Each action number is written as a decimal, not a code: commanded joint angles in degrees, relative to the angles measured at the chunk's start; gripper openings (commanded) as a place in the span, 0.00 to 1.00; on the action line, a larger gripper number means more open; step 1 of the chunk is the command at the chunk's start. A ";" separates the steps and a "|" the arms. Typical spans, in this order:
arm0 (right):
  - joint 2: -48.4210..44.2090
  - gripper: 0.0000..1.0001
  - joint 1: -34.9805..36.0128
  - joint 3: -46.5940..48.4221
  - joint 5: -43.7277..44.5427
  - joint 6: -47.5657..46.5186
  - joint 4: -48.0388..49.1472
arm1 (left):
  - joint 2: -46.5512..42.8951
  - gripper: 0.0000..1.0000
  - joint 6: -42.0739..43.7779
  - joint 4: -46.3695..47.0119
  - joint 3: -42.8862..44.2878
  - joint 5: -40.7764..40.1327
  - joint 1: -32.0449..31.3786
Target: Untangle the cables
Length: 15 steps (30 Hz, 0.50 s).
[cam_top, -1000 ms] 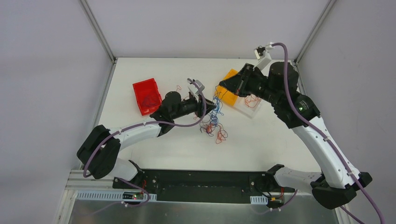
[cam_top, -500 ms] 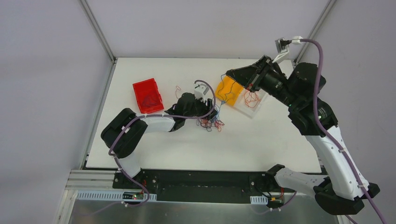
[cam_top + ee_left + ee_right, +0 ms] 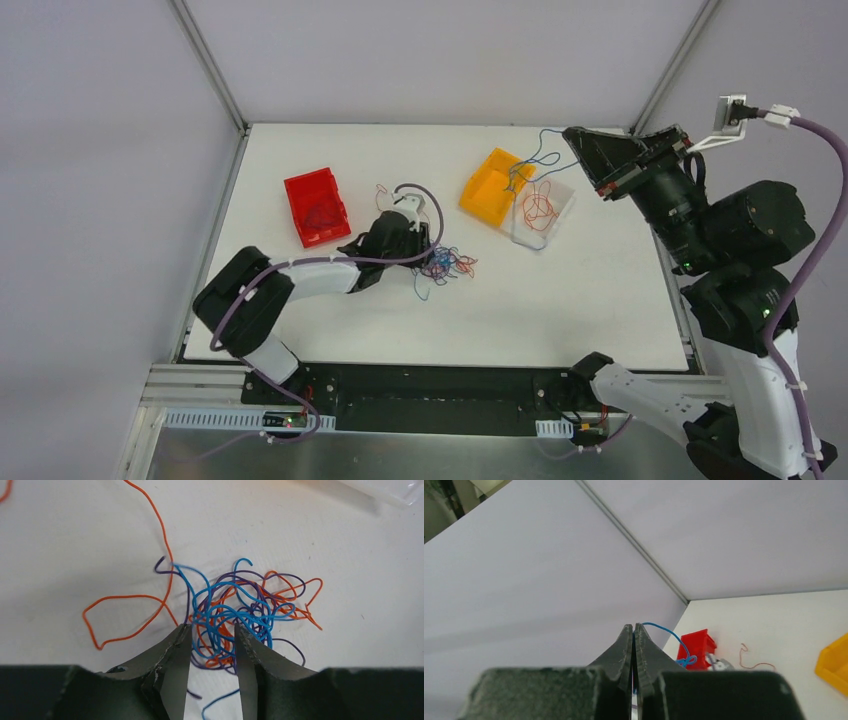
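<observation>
The cables (image 3: 235, 610) lie in a tangle of blue, orange and purple strands on the white table, also visible in the top view as the cables (image 3: 447, 264). My left gripper (image 3: 212, 629) is open, low over the table, its two fingers straddling the tangle's near edge with strands between them. One long orange strand (image 3: 150, 600) trails off to the left. My right gripper (image 3: 578, 137) is raised high at the back right, shut on a single blue cable (image 3: 535, 163) that hangs toward the orange bin. In the right wrist view this blue cable (image 3: 665, 631) curls out from the gripper (image 3: 633, 626).
A red bin (image 3: 315, 206) stands to the left. An orange bin (image 3: 487, 188) and a clear tray (image 3: 562, 200) holding an orange wire (image 3: 540, 210) stand at the back right. One loose thin wire (image 3: 382, 190) lies near the red bin. White walls close in the table.
My right gripper has lifted and swung back to the right, drawing the blue cable away from the tangle. My left arm has come down toward the table and the tangle has dropped onto the table.
</observation>
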 commanded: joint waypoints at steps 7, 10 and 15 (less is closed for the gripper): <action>-4.10 0.00 -0.17 -14.05 12.92 -6.92 -2.02 | -24.17 0.41 7.75 -16.90 -3.34 -12.31 -0.27; -2.71 0.00 -0.17 -15.95 13.69 -7.72 -1.09 | -27.92 0.44 8.31 -19.79 -3.77 -14.30 -0.17; 1.90 0.00 -0.17 -16.40 13.85 -9.14 1.07 | -32.41 0.50 8.81 -21.68 -4.95 -18.11 -0.10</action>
